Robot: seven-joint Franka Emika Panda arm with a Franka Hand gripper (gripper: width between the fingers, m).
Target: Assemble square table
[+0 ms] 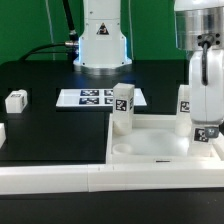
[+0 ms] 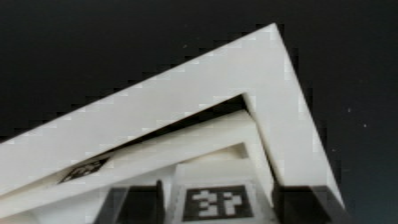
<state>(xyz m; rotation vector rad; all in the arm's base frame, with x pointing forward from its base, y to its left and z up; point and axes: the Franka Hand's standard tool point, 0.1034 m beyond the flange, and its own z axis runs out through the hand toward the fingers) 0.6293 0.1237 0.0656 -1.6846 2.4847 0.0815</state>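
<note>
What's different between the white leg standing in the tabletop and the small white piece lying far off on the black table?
The standing leg is upright in a corner of the tabletop; the small piece lies apart on the black table, toward the exterior view's left. The standing leg looks taller, while the small piece looks low and squat as it lies. Both are white and carry black-and-white tags.

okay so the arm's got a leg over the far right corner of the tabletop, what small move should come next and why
Probably open the gripper and let go of the leg in the corner. The gripper holds it upright over the tabletop at the exterior view's right, and the wrist view looks straight onto that corner. Another leg already stands at the next corner. Whether this one is seated yet cannot be told.
</note>
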